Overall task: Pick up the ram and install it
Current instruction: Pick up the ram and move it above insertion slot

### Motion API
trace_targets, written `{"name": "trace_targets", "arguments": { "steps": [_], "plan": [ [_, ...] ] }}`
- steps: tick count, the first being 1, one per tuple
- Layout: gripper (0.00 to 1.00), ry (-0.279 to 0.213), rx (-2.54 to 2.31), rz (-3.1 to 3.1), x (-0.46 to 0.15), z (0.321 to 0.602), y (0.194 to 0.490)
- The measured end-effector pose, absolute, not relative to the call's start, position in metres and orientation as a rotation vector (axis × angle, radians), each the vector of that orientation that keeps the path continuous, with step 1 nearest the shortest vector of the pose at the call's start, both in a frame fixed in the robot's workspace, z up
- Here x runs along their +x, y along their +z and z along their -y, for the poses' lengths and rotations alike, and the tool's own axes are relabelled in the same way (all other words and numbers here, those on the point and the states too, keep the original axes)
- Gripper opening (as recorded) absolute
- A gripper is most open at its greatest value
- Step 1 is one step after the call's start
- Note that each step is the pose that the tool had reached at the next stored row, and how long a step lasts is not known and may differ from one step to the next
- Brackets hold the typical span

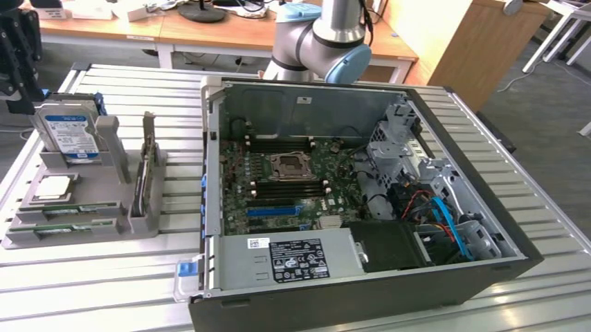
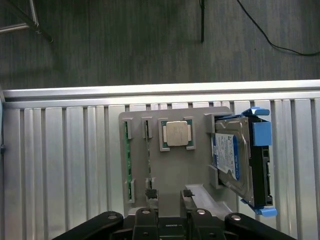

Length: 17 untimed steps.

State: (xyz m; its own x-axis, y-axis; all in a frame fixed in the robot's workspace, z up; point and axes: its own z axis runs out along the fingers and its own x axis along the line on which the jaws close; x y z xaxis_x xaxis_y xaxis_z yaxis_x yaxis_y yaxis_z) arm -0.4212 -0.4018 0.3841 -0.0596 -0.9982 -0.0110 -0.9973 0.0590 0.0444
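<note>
- Green circuit board: ram (image 2: 149, 165), long and thin, standing on edge in a narrow slot of the holder (image 2: 170, 170), near the holder's edge farthest from the hard drive (image 2: 227, 155). A second ram stick (image 2: 127, 160) stands parallel just beside it, at that edge.
- Grey matte plastic: holder, blocky, with moulded slots and recesses, resting on the slatted aluminium table (image 2: 60, 165).
- Bright metal: CPU (image 2: 176, 133), square and flat, in a recess between the ram and the hard drive.
- Black metal: gripper (image 2: 170, 199), fingers spread with nothing between them, hanging over the holder.
- Hazard, as judged: the two sticks stand close together, so a finger could foul the neighbour or tilt the ram and jam it in its slot.
- Hazard, as judged: a thin, smooth board offers little to pinch. Held askew, it would likely miss the narrow memory slots (image 1: 291, 188) inside the computer case (image 1: 480, 228), and forcing it could bend the board.
</note>
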Motion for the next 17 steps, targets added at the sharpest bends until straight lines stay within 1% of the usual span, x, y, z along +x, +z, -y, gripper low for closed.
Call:
{"name": "trace_targets", "arguments": {
  "steps": [1, 9, 17],
  "plan": [
    [0.36, -0.062, 2.139, 2.270, -0.4212, 0.4018, 0.3841],
    [0.36, -0.062, 2.139, 2.270, -0.4211, 0.4017, 0.3830],
    [0.36, -0.062, 2.139, 2.270, -0.4212, 0.4018, 0.3753]
  ]
}}
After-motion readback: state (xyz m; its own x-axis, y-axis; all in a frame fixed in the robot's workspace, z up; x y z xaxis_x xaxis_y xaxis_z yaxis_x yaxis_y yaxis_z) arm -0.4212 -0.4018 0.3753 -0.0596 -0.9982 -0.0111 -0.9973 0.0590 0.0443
